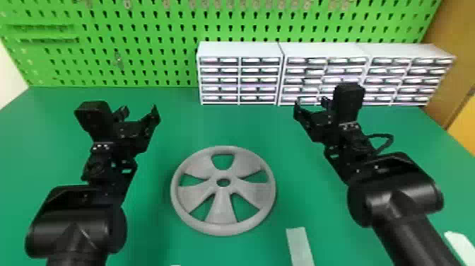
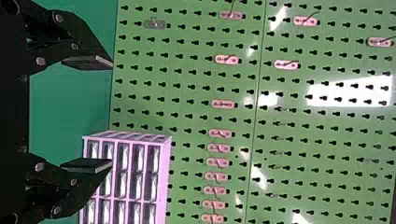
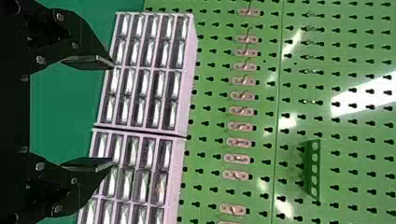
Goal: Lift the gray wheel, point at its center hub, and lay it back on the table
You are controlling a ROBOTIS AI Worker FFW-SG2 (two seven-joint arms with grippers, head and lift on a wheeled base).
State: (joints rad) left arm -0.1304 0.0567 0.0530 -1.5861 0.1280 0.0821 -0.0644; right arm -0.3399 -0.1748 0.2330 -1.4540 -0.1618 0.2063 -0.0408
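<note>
Over the surface (image 1: 226, 123), left gripper (image 1: 139, 110) and right gripper (image 1: 310, 103) are hanging spread, and imo a too-high pinch could skid off the flat wheel (image 1: 221, 208).

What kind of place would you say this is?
Probably a workshop or robotics lab bench: a green pegboard with hooks, white small-drawer cabinets and a green worktop suggest it.

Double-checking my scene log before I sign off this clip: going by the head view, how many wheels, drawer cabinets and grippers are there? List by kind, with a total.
Wheels: 1 (gray wheel)
Drawer cabinets: 3 (left cabinet, middle cabinet, right cabinet)
Grippers: 2 (left gripper, right gripper)
Total: 6
</note>
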